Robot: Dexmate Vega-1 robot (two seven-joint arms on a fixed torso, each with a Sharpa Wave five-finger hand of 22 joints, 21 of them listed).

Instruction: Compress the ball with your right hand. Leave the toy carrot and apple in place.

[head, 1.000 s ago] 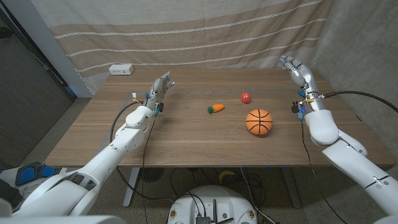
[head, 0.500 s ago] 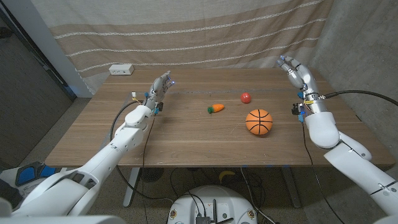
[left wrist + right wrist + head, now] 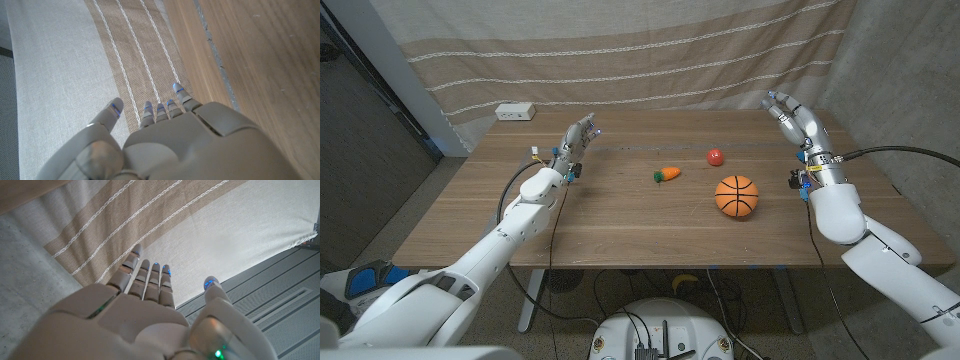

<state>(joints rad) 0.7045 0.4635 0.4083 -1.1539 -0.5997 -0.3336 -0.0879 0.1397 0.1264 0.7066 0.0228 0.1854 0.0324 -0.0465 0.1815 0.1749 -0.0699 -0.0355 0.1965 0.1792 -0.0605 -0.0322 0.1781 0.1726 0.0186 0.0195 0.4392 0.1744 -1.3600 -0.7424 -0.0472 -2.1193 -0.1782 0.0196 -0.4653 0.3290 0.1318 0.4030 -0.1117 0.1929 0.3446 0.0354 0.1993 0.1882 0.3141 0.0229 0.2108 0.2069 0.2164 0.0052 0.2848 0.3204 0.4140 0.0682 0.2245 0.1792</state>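
Note:
An orange basketball (image 3: pixel 737 196) sits on the wooden table (image 3: pixel 620 215) right of centre. A small red apple (image 3: pixel 715 157) lies just behind it, and a toy carrot (image 3: pixel 667 174) with a green top lies to its left. My right hand (image 3: pixel 796 118) is raised above the table's far right corner, fingers apart and holding nothing, well behind and to the right of the ball. In the right wrist view that right hand (image 3: pixel 150 315) points at the curtain. My left hand (image 3: pixel 576 142) is open over the far left part of the table; in the left wrist view the left hand (image 3: pixel 165 140) holds nothing.
A white power strip (image 3: pixel 515 112) lies at the table's far left edge. A striped curtain (image 3: pixel 620 50) hangs behind the table. Cables run from both wrists along the table's sides.
My right hand has shifted slightly left. The left hand, ball, apple and carrot have not moved.

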